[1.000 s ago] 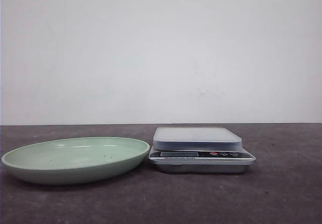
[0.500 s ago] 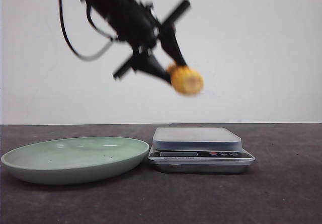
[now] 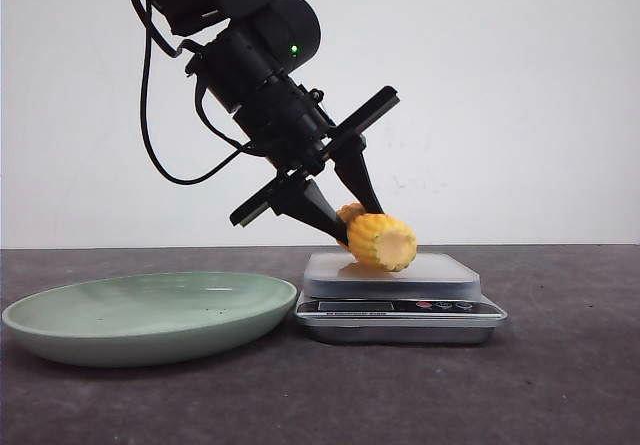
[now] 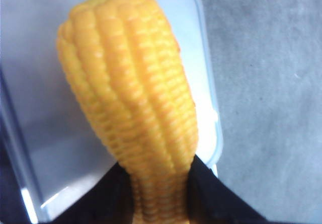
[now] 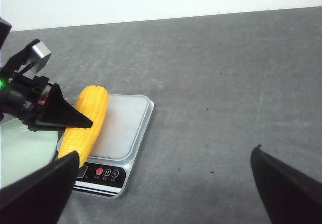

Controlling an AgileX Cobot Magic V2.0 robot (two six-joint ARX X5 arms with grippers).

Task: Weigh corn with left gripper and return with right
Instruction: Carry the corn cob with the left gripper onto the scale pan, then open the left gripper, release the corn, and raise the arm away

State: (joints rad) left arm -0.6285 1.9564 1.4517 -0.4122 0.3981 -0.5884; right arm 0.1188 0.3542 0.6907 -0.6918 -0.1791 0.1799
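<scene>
The corn point(image 3: 382, 240), a yellow cob with rows of kernels, is held tilted in my left gripper point(image 3: 355, 227), which is shut on it. The corn's free end is down at the white platform of the scale point(image 3: 400, 277), near its middle; I cannot tell whether it rests there. In the left wrist view the corn point(image 4: 136, 98) lies over the platform point(image 4: 45, 108) between black fingers point(image 4: 214, 196). In the right wrist view my right gripper point(image 5: 166, 153) is open and empty, in front of the scale point(image 5: 123, 126) and corn point(image 5: 89, 119).
A pale green shallow plate point(image 3: 70, 335) sits just left of the scale, its rim close to the scale's edge; it also shows in the right wrist view point(image 5: 25, 156). The scale's display and buttons point(image 3: 440, 306) face the front. Dark grey table point(image 3: 560, 385) lies all round.
My left arm has come down from above with the corn, from high over the scale to the platform. The scale and plate have not moved.
</scene>
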